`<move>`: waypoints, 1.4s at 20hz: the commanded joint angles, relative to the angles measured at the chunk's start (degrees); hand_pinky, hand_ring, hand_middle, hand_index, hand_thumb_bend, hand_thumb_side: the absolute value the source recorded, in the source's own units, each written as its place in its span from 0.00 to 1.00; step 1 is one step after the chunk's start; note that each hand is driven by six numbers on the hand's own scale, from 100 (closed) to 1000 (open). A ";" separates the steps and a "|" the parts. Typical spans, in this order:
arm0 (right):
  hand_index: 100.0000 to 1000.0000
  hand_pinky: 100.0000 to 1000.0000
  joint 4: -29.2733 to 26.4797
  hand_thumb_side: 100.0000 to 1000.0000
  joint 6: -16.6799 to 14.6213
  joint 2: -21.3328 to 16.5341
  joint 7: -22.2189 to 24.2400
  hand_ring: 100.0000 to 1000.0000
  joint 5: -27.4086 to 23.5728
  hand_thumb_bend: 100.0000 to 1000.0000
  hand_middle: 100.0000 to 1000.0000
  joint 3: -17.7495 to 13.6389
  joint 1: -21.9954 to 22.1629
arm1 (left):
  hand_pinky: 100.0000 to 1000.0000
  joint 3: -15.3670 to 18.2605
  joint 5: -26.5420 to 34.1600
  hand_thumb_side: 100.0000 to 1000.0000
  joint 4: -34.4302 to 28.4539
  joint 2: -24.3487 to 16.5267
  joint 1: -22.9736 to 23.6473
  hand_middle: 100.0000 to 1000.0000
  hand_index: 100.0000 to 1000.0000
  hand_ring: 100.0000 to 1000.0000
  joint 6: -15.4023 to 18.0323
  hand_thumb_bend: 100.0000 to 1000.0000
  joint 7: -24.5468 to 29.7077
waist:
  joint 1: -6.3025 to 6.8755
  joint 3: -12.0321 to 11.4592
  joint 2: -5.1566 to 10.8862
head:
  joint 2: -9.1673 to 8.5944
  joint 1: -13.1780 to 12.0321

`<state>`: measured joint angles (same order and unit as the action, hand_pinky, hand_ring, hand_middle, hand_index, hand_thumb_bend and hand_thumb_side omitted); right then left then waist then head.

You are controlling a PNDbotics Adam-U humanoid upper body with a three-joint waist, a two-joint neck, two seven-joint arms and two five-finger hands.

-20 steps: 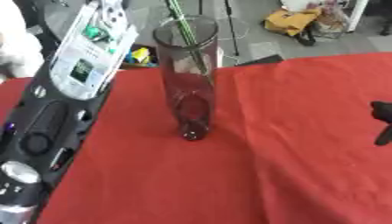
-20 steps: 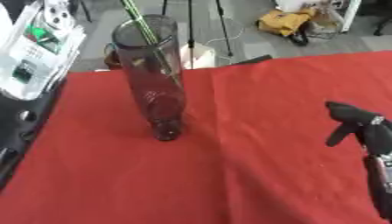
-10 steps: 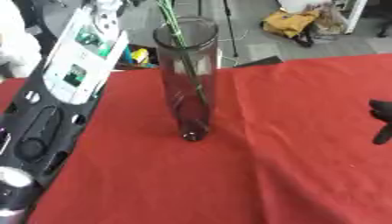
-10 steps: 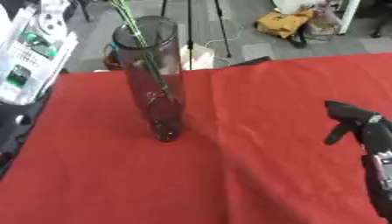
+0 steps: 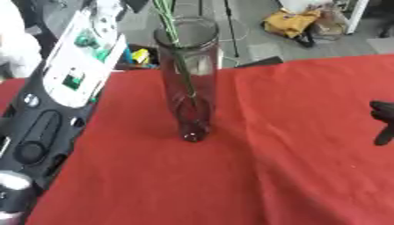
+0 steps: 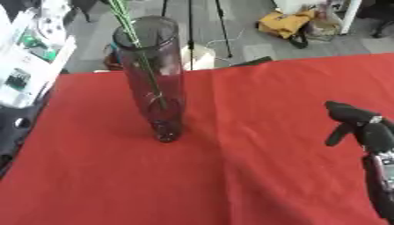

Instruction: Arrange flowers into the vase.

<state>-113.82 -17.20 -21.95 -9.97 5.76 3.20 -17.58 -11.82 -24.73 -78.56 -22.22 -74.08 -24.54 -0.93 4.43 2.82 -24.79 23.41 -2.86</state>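
Note:
A tall clear glass vase [image 5: 188, 79] stands upright on the red tablecloth [image 5: 254, 176], left of the middle. A thin green flower stem [image 5: 178, 52] comes down from above the picture through the vase's mouth, and its tip sits low inside the glass. My left arm [image 5: 77, 66], black with a white cover, rises along the left side to the top edge, so its hand is out of the picture. At the right edge my right hand [image 6: 360, 126] hovers low over the cloth with relaxed fingers, holding nothing, well apart from the vase.
The table's far edge runs just behind the vase. Beyond it on the grey floor are a yellow bag [image 5: 296, 22] and tripod legs [image 6: 223, 30]. A white shape [image 5: 15, 48] shows at the far left edge.
The green stem has gone down deeper into the vase. My left arm has shifted a little along the left side. The right hand has stayed put.

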 commanded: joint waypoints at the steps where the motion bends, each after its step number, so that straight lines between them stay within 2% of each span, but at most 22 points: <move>1: 0.73 0.83 -0.77 1.00 0.20 -0.47 -0.01 0.82 0.38 0.00 0.33 -0.45 -0.20 | 0.54 -0.47 -1.40 0.99 -1.13 -1.99 -0.71 0.64 0.72 0.61 1.22 0.00 1.03 | -0.45 -0.05 1.70 | -0.50 0.27; 11: 0.73 0.83 -0.77 1.00 0.41 -0.36 0.10 0.82 0.52 0.00 0.33 -0.43 -0.20 | 0.67 -0.98 -5.60 1.00 -2.38 -2.85 0.05 0.76 0.86 0.72 4.61 0.00 2.94 | -0.56 -0.53 1.61 | -0.58 0.48; 19: 0.73 0.83 -0.77 1.00 0.28 -0.49 0.03 0.82 0.29 0.00 0.33 -0.50 -0.10 | 0.76 -1.32 -8.36 1.00 -2.55 -3.47 0.52 0.84 1.00 0.79 6.78 0.00 7.59 | -0.75 -0.89 1.87 | -0.44 0.63; 28: 0.73 0.83 -0.77 1.00 0.06 -0.54 -0.08 0.82 -0.05 0.00 0.33 -0.65 0.01 | 0.78 -0.83 -9.59 1.00 -3.13 -3.84 1.21 0.89 1.00 0.81 7.73 0.00 11.54 | -0.95 -0.86 2.08 | -0.77 0.86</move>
<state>-113.82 -16.96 -21.89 -9.93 5.88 3.03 -17.29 -13.17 -34.05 -80.58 -24.22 -71.98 -16.90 10.28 3.76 1.96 -24.55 23.28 -2.15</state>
